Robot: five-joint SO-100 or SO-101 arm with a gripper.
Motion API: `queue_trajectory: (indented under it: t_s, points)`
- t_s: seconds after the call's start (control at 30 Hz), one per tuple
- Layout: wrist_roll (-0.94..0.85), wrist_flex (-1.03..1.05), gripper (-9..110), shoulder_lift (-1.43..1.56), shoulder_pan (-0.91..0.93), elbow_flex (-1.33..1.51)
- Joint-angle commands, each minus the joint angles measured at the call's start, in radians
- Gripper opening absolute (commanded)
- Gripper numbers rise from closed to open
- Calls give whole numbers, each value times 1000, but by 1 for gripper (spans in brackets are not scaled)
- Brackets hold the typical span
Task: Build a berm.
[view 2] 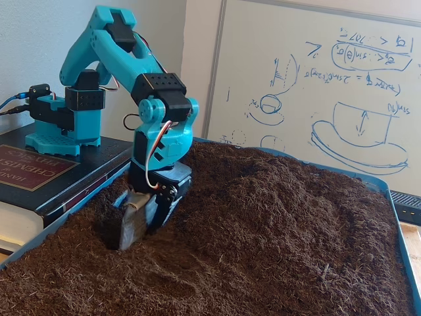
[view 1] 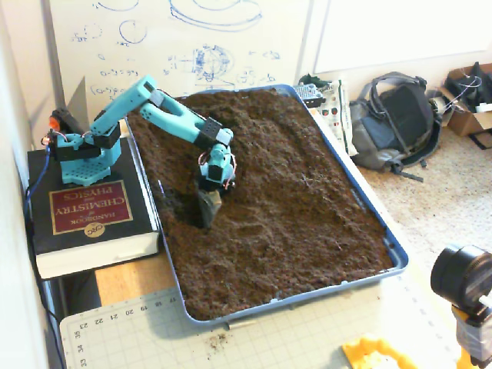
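Beside the thick book (view 1: 96, 219) that carries its base, the teal arm (view 2: 112, 52) bends down into the blue tray (view 1: 396, 250) of soil. Its gripper (view 2: 135, 227) is dug into a hollow; whether the fingers are spread cannot be told. Right of the gripper rises the berm (view 2: 263, 197), a broad hump running toward the tray's far end.

White wall (view 2: 39, 39) catching soft daylight, whiteboard (view 2: 316, 85) with blue marker sketches leaning behind the table, grey backpack (view 1: 396, 115) slumping on speckled carpet (view 1: 453, 184), cardboard box (view 1: 469, 96) sitting nearby, off-white cutting mat (view 1: 231, 342) lying in front
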Motion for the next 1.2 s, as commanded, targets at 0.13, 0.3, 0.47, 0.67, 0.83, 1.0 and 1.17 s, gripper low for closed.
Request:
queue_trajectory:
  t_s: [0.13,0.3,0.47,0.67,0.83,1.0,1.17]
  points:
    - [6,-31,0,-15,-54,-379]
    - [9,-29,0,-2,-74,-448]
    - [11,-29,0,69,-78,-449]
    - [11,-29,0,146,-84,-451]
    - [77,-43,0,247,-118,-454]
    - [172,-43,0,339,-155,-454]
    - [213,-21,0,399,-161,-431]
